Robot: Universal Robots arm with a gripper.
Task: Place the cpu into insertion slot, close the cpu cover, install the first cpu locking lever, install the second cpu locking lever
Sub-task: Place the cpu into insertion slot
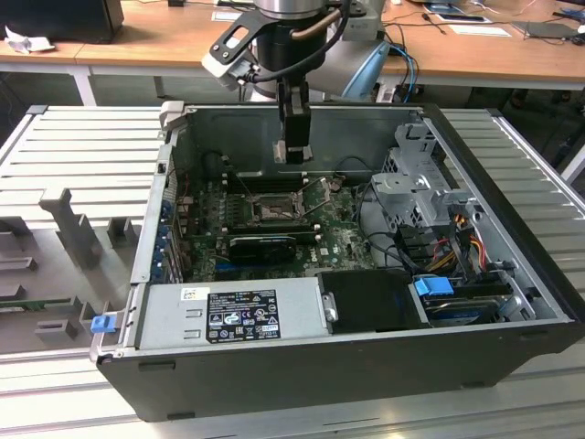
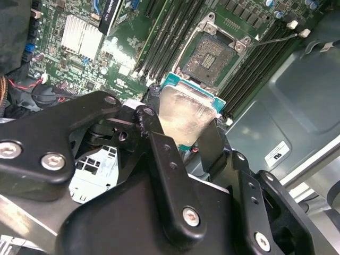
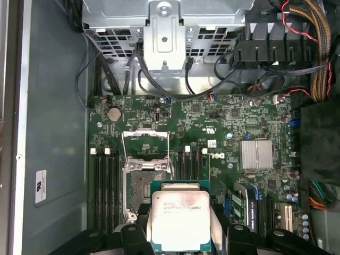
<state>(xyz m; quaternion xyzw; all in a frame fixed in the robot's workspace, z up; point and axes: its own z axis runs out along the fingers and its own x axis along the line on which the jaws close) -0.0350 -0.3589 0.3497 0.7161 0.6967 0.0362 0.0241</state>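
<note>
My gripper [image 1: 294, 151] hangs inside an open computer case, shut on the cpu [image 1: 292, 152], a flat silvery square chip on a green backing. In both wrist views the cpu [image 2: 186, 114] [image 3: 179, 220] sits pinched by its edges between the black fingers [image 2: 154, 133] [image 3: 133, 234]. It is held in the air above the green board, a little off to one side of the insertion slot [image 1: 274, 212] [image 2: 212, 58] [image 3: 143, 186]. The slot's greyish pin field lies bare. The cpu cover [image 3: 146, 141] stands swung open beside the slot. A thin wire locking lever [image 2: 276, 38] sticks out, unlatched.
Long black memory slots [image 3: 103, 186] flank the socket on both sides. A finned heat sink [image 3: 256, 154] sits further along the board. The power supply [image 1: 233, 315] lines the case's near wall, and a metal drive cage [image 1: 420, 183] with cables [image 1: 457, 229] stands on the exterior view's right.
</note>
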